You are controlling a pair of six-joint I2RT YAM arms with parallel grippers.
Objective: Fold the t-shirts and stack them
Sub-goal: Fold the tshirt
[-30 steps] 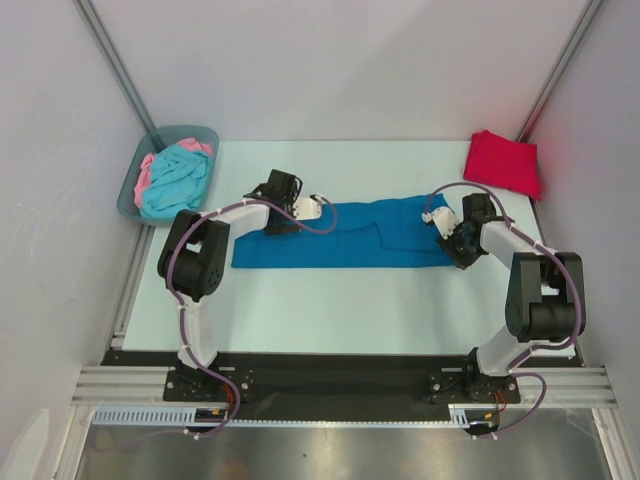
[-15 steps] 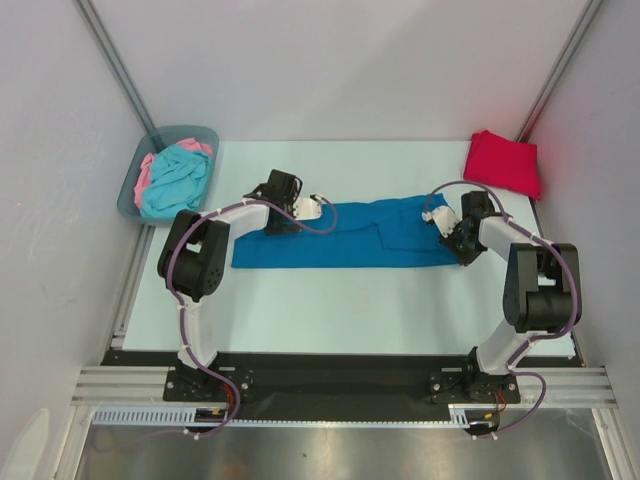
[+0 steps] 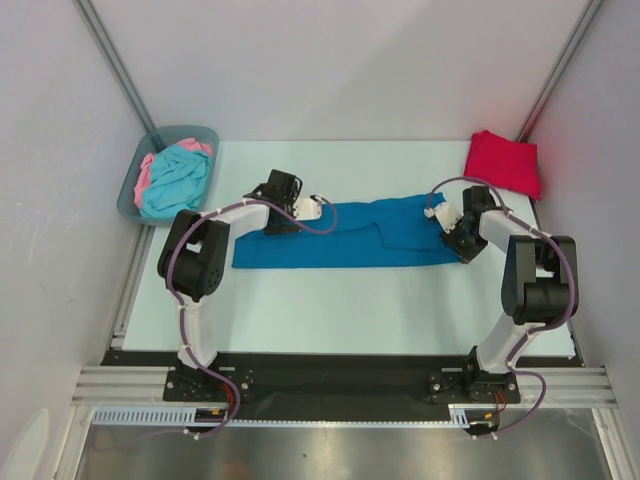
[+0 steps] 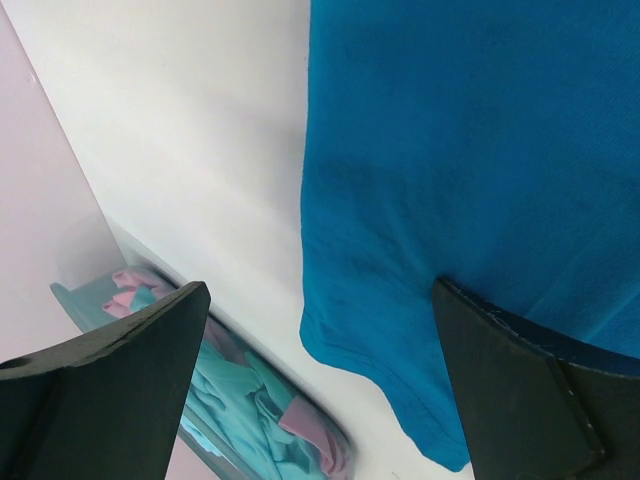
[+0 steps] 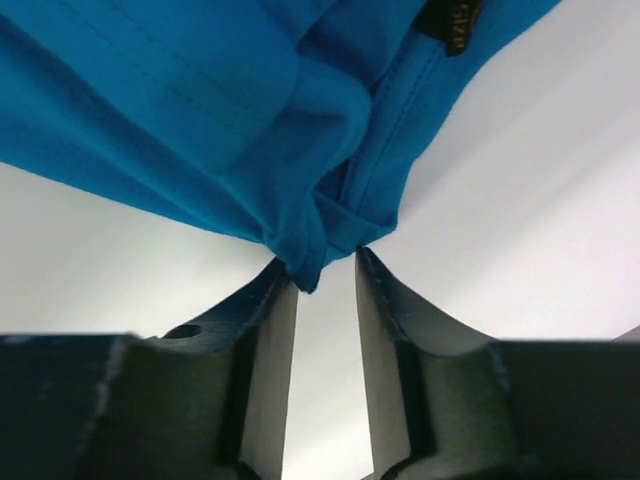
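Observation:
A deep blue t-shirt [image 3: 340, 235] lies flat as a long strip across the table. My left gripper [image 3: 280, 217] hovers at its upper left corner, wide open [image 4: 318, 290], with the shirt's edge [image 4: 450, 150] under one finger and nothing held. My right gripper [image 3: 453, 237] sits at the shirt's right end. Its jaws [image 5: 327, 262] stand slightly apart, and a bunched corner of the blue cloth [image 5: 300, 230] rests at the fingertips without being pinched. A folded red t-shirt [image 3: 503, 162] lies at the back right. Turquoise [image 3: 180, 180] and pink [image 3: 147, 172] t-shirts are heaped in the bin.
The grey-blue plastic bin [image 3: 185, 131] stands at the back left corner, and also shows in the left wrist view [image 4: 65, 297]. White walls and metal posts close in the table on three sides. Both arm bases are at the near edge.
My right wrist has shifted a little toward the back along the shirt's right end. The left arm and the other shirts have not moved, but the blue shirt's right end has shifted slightly.

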